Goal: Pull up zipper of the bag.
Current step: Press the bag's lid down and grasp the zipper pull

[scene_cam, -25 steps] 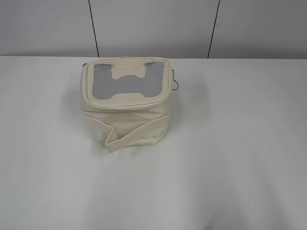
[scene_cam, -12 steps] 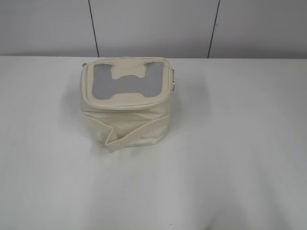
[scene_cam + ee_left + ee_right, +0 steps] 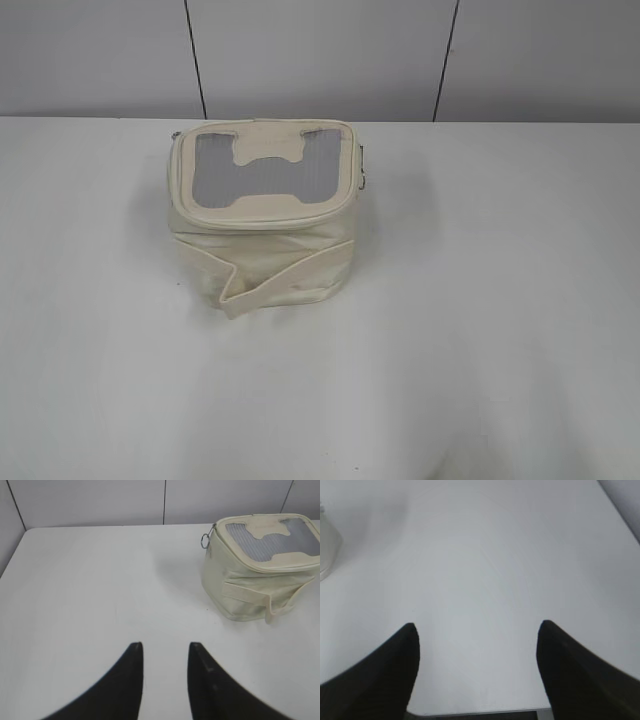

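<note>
Bag (image 3: 262, 215) upright on tabletop (image 3: 480, 300), 11 o'clock of centre; zipper (image 3: 364, 170) ring at its 3 o'clock. Left hand (image 3: 165, 652) slightly parted, right hand (image 3: 477, 630) wide apart, both empty, staged clear for approach.

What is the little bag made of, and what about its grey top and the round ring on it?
The bag looks like soft cream fabric or faux leather: its sides crease and sag. The grey window seems to be see-through plastic or fine mesh; its faint stripes leave that open. The ring on the zipper looks like thin shiny silver metal.
</note>
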